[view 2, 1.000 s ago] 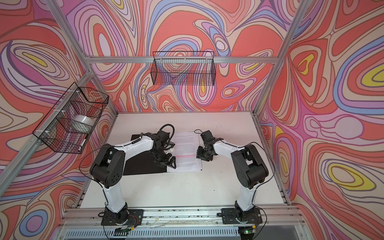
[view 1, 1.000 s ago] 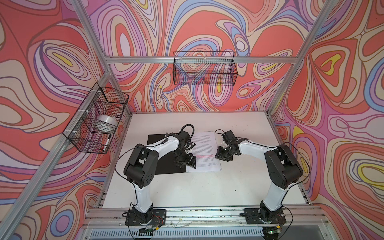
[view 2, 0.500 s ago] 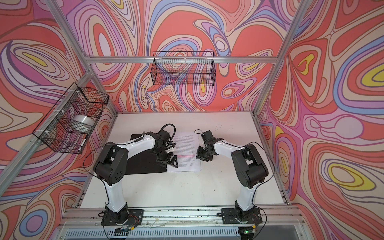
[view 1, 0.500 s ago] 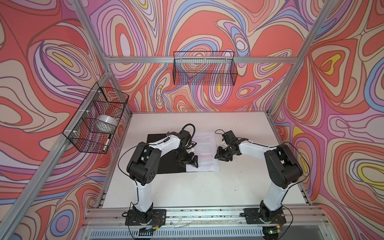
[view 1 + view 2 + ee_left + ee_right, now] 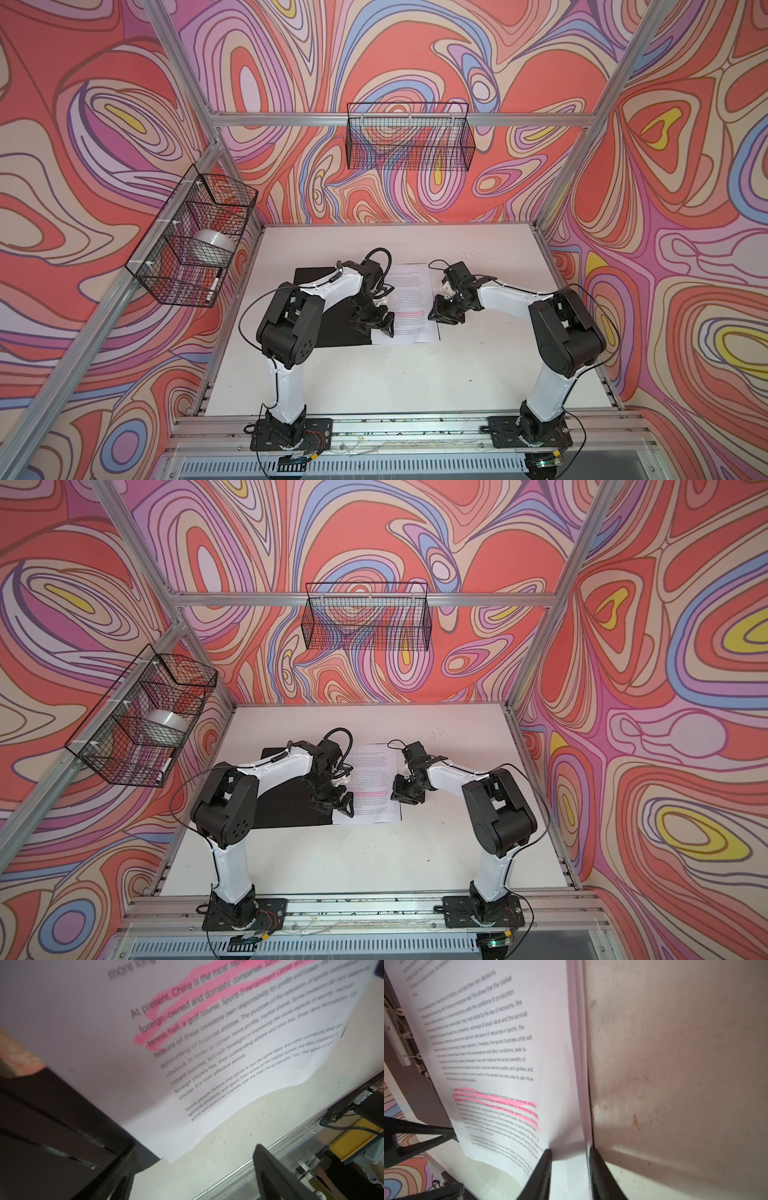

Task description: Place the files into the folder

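Open folder [image 5: 334,328] with files [image 5: 411,291] covering its right half.
The left tool [image 5: 377,329] gapes wide over their left margin; long axis runs near-to-far across the bench [image 5: 395,374]; right tool [image 5: 443,318], narrowed, straddles their right edge, grip uncertain.

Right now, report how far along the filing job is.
Done: the folder lies open, black inside up. In hand: the files lie on its right half, covering it; the open left gripper hovers over their left side, and the right gripper straddles their right edge. Left: getting the sheets fully inside the folder.
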`<act>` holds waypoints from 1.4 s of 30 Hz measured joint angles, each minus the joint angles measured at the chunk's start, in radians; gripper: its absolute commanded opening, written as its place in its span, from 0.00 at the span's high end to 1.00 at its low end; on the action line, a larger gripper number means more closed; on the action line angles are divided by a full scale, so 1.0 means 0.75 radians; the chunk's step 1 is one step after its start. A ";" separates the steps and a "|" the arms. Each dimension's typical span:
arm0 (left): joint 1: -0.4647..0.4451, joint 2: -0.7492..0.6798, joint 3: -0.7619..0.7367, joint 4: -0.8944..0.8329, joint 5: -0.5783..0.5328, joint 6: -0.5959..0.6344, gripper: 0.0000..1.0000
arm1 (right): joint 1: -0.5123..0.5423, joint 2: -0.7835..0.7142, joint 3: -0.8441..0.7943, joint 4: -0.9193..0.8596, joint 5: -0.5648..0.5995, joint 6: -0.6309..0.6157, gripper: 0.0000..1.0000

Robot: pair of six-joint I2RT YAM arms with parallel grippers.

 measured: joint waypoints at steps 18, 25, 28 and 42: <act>0.212 -0.128 0.132 0.037 -0.136 0.034 0.10 | -0.027 0.070 0.262 -0.072 0.121 -0.044 0.67; 0.211 0.014 0.187 0.126 -0.157 0.002 0.09 | -0.084 0.184 0.370 -0.056 0.125 -0.052 0.67; 0.211 0.047 0.213 0.147 -0.160 -0.008 0.10 | -0.087 0.221 0.408 -0.044 0.115 -0.061 0.67; 0.211 0.176 0.296 0.200 -0.106 -0.032 0.10 | -0.087 0.319 0.447 -0.011 0.061 -0.090 0.69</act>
